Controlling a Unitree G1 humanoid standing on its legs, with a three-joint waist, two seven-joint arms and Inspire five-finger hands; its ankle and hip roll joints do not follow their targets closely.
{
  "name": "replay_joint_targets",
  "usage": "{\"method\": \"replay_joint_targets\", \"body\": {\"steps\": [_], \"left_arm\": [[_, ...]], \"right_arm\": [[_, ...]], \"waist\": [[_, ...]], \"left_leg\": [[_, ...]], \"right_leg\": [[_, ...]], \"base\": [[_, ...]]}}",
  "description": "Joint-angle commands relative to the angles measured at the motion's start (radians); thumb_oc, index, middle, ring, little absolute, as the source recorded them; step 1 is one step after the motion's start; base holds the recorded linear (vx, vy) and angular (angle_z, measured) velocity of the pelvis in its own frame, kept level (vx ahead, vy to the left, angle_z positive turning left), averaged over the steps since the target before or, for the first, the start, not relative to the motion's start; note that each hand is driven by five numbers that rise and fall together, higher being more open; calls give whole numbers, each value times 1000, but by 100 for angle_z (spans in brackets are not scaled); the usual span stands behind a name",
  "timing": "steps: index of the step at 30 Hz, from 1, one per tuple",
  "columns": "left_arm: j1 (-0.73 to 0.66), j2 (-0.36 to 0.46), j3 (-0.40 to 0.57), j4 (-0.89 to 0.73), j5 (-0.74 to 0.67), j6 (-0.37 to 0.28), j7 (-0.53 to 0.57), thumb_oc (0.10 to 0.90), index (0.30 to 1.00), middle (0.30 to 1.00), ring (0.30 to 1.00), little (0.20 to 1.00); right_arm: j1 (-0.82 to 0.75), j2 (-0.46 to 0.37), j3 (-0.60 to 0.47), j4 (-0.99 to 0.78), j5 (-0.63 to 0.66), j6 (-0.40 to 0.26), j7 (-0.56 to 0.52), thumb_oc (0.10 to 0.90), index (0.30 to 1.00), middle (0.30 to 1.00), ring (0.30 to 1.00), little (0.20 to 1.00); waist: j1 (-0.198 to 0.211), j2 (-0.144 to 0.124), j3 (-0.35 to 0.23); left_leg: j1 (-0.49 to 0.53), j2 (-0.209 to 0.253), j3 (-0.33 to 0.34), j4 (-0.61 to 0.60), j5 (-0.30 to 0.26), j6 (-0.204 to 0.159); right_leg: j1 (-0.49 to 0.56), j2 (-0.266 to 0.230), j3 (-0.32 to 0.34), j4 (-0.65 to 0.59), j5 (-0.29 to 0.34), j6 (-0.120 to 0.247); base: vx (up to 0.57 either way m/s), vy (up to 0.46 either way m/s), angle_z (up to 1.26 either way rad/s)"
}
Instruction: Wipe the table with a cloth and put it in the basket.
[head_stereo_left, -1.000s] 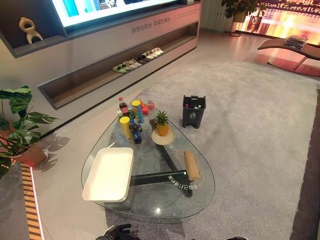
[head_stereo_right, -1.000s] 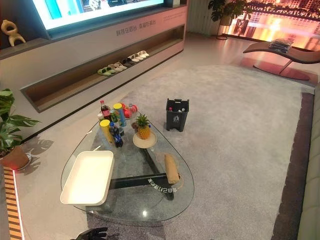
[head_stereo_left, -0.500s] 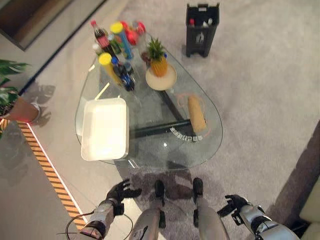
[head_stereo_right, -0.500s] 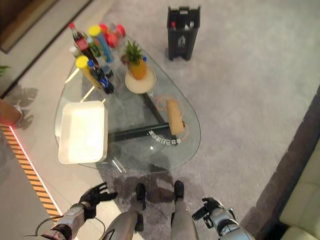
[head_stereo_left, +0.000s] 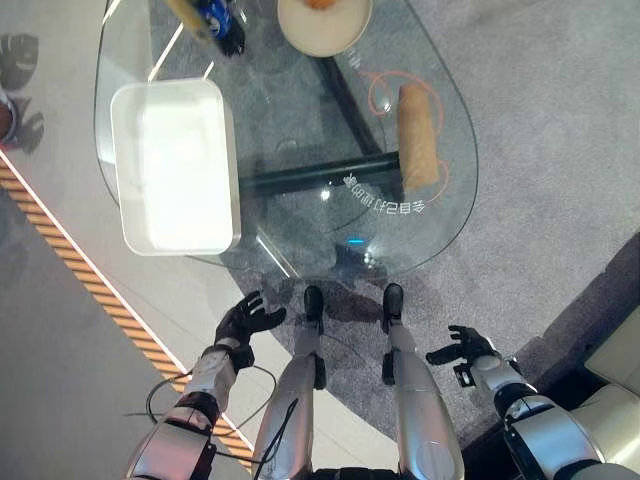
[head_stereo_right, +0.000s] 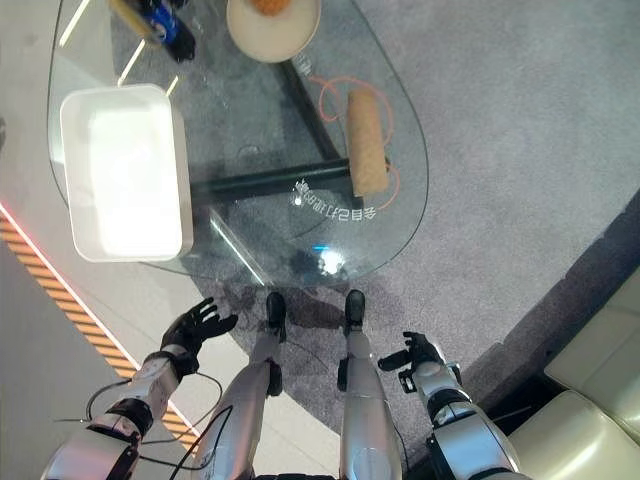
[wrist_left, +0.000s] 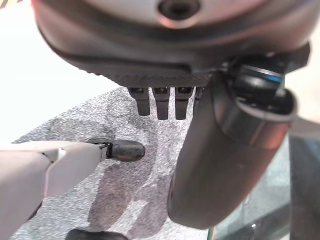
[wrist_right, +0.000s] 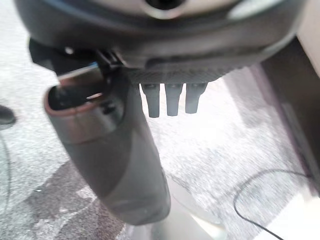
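glass table (head_stereo_left: 440, 215) is carrying a rolled tan cloth (head_stereo_left: 418, 136) near its right edge, lying inside a loop of orange cord (head_stereo_left: 385, 92). white tray (head_stereo_left: 172, 165) is sitting on the left part of the glass, with a round plate (head_stereo_left: 323, 22) and a blue bottle (head_stereo_left: 219, 18) at the far side. left hand (head_stereo_left: 245, 320) is hanging low over the grey carpet (head_stereo_left: 560, 170), fingers spread and holding nothing. right hand (head_stereo_left: 465, 350) is hanging with loosely relaxed fingers, also holding nothing, well apart from the cloth.
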Motion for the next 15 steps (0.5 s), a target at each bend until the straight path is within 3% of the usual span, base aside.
{"method": "replay_joint_targets", "body": {"steps": [1, 6, 15], "left_arm": [[62, 64, 36, 5, 4, -1, 10, 800, 900, 900, 900, 900], [61, 82, 39, -1, 10, 21, -2, 800, 900, 900, 900, 900], [45, 100, 27, 3, 15, 21, -9, 800, 900, 900, 900, 900]], "right_arm": [[61, -60, -9, -6, 48, -14, -50, 800, 900, 900, 900, 900], [26, -86, -34, -19, 77, -89, -97, 800, 900, 900, 900, 900], [-20, -127, -68, -60, 148, -180, -118, 800, 900, 900, 900, 900]], "waist": [[-8, -15, -15], [-5, -15, -15], [0, -26, -15]], "left_leg": [[-180, -49, -37, 280, -124, 11], [-235, -35, -40, 365, -162, 21], [-251, -31, -43, 382, -170, 21]], "right_leg": [[-132, 36, -26, 171, -70, -20], [-188, 46, -19, 254, -95, -32], [-201, 50, -27, 266, -94, -39]], "base": [[-14, -57, 24], [-8, -35, 8], [-7, -21, -4]]}}
